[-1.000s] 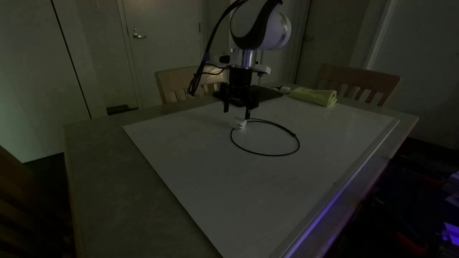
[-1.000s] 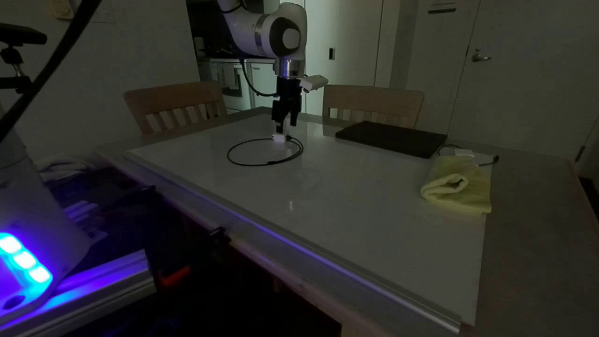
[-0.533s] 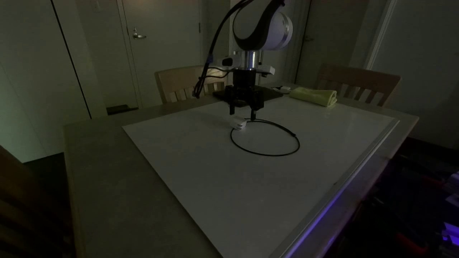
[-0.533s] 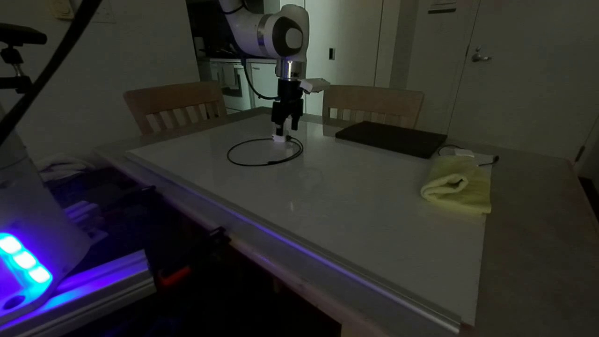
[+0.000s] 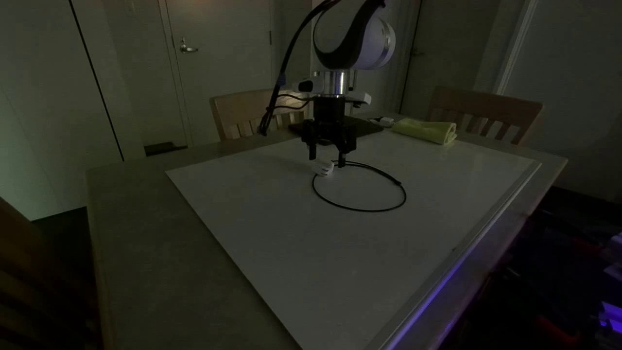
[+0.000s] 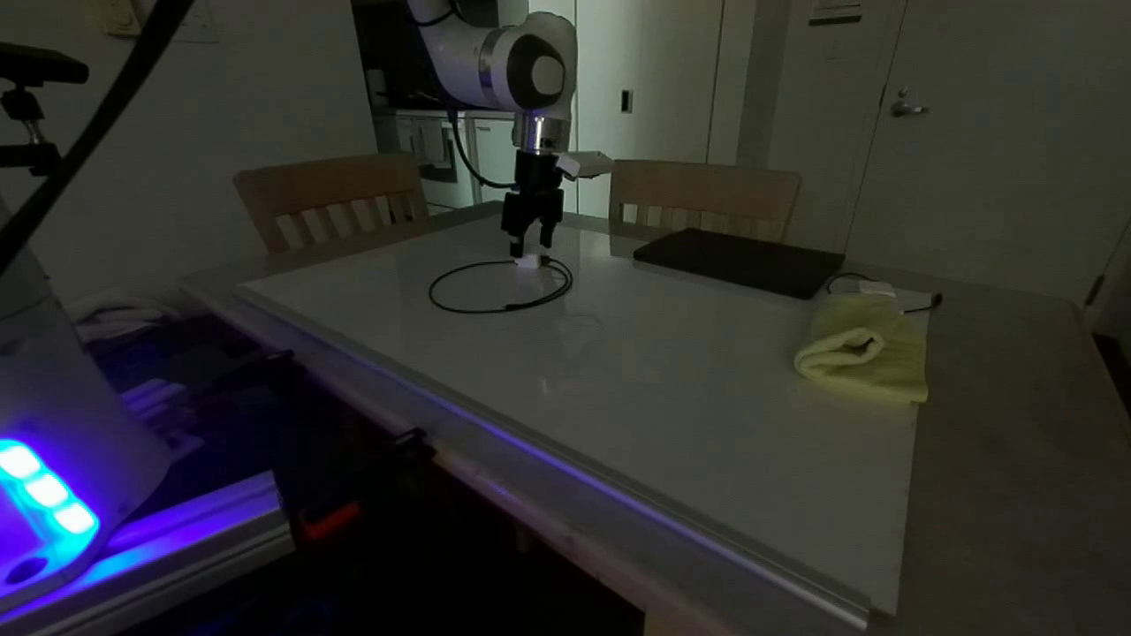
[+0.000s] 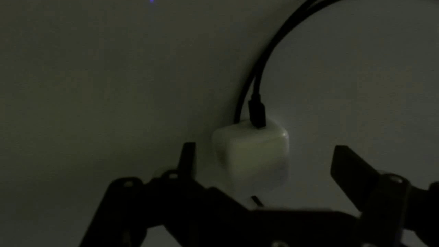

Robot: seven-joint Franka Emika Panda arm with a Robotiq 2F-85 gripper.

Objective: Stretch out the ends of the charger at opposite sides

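Black, left of centre in an exterior view: a long thin charger cable in a loop on the glossy white board; at the loop's far edge, a boxy white plug block, just under or barely between the spread, empty fingers of the dark two-fingered gripper. Best to centre, descend and squeeze bare sides, sparing the plugged-in black connector; then pull slowly, clear of the flat black rectangular pad farther right.

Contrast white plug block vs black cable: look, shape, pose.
Look: the plug block is white; the cable is black.
Shape: the plug block is boxy; the cable is long and thin.
Pose: the cable lies looped; the plug block sits at the loop's edge.
Shared: both rest on the white board.
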